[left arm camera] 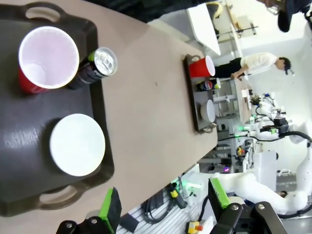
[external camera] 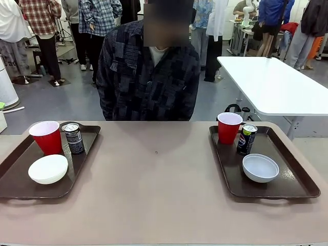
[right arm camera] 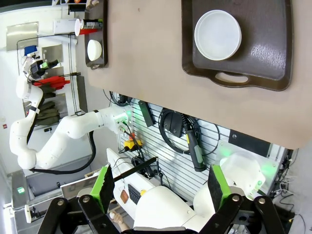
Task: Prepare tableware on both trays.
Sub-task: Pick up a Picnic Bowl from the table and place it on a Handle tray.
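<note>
Left end effector, seen from its own wrist: green-padded fingers spread wide, nothing between them, touching nothing; it hangs off the near edge of the tabletop, short of the left tray's cut-out handle. Right end effector, seen from its own wrist: fingers likewise spread wide and empty, held clear of the tabletop's near edge, with the right tray's handle above them in that view

Left tray: dark brown, raised rim, lying at the tabletop's left end. Nearest on it, a white bowl, upright. Behind the bowl, a red cup with white inside, upright; just beside the cup on its right, a dark can with a silver top, upright and close to the cup

Right tray: same kind, at the tabletop's right end, well apart from the left tray. Nearest on it, a second white bowl, upright. Behind it, a green-topped can, upright; to that can's left, a second red cup, just beside it

Bare tabletop lies between the trays. Beyond the far edge, a person in a dark patterned shirt stands facing the tabletop. Farther right, a white table
</note>
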